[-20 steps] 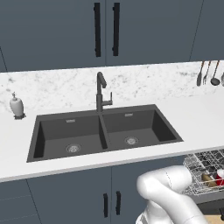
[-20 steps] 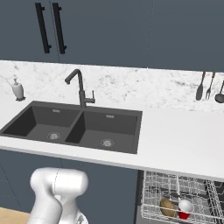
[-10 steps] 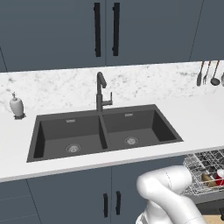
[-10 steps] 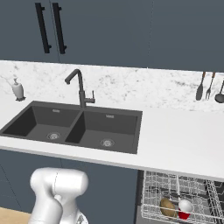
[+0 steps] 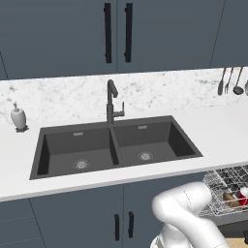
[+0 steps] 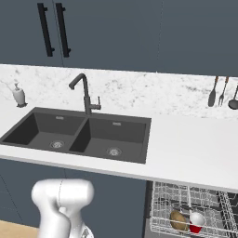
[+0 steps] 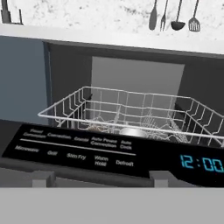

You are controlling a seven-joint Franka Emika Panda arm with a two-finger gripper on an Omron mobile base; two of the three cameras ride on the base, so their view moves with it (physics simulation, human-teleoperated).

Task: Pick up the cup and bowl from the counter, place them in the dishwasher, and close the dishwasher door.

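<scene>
Presently, the counter [image 6: 186, 148] runs left to right across my base views, with the dark double sink [image 5: 116, 145] set into it and a black faucet [image 5: 112, 101] at the sink's far edge. Dark-blue upper cabinets [image 5: 116, 34] hang above the far wall. Below the counter's right part, the dishwasher [image 7: 135, 74] stands open, its wire rack [image 6: 190, 209] pulled out toward me. The dishwasher door [image 7: 109, 153] lies folded down in the near field of my hand view; its control strip carries printed cycle labels and a blue clock readout at the right.

Inside the rack, the bowl [image 6: 178, 220] sits on the near side, and the cup [image 6: 196, 221] stands just beside it on its right, touching or nearly touching; I cannot tell which. In the left base view the cup [image 5: 243, 196] appears at the right edge of the rack.

A white soap bottle [image 5: 18, 117] stands on the counter at the far left. Utensils [image 6: 224, 90] hang on the far wall at the right.

My end effector's fingers are not discernible, so I cannot tell whether it is released or clenched.
</scene>
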